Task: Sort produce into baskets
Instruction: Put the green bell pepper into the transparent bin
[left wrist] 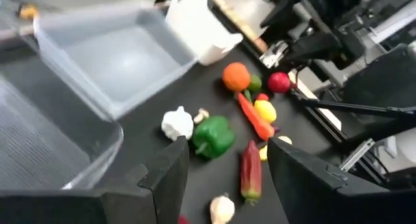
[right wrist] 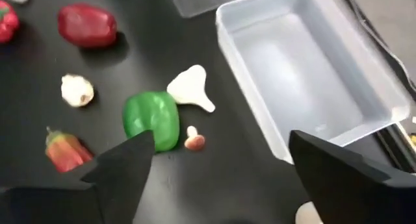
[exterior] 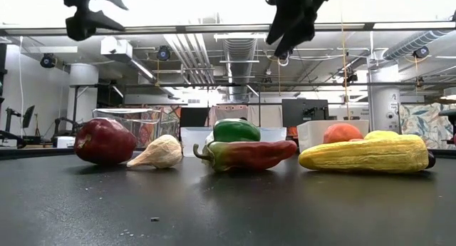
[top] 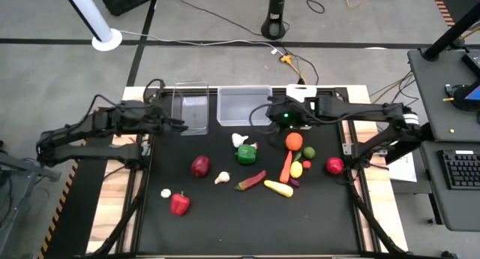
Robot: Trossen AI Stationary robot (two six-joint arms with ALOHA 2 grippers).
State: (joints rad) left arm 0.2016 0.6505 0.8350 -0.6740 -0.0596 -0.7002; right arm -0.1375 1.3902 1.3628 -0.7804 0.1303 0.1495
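Note:
The produce lies loose on the black mat: a white garlic [top: 240, 140], a green pepper [top: 246, 155], an orange tomato [top: 293, 141], a carrot [top: 286, 167], a yellow squash [top: 278, 188], a red apple [top: 334, 166], a dark red pepper [top: 199, 167] and a red pepper [top: 179, 204]. The narrow clear bin [top: 191, 109], the wider clear bin [top: 244, 105] and the white bin [left wrist: 195, 23] stand along the far edge. My left gripper [left wrist: 224, 178] is open and empty, high by the narrow clear bin. My right gripper [right wrist: 221, 172] is open and empty, high beside the wider clear bin [right wrist: 312, 74], behind and to the right of the green pepper [right wrist: 151, 120].
A red-green chili [top: 250, 181], a second garlic [top: 222, 177], a lemon [top: 296, 170] and a lime [top: 309, 152] also lie mid-mat. The near half of the mat [top: 247, 229] holds little. Wooden table edges flank the mat. Cables run behind the bins.

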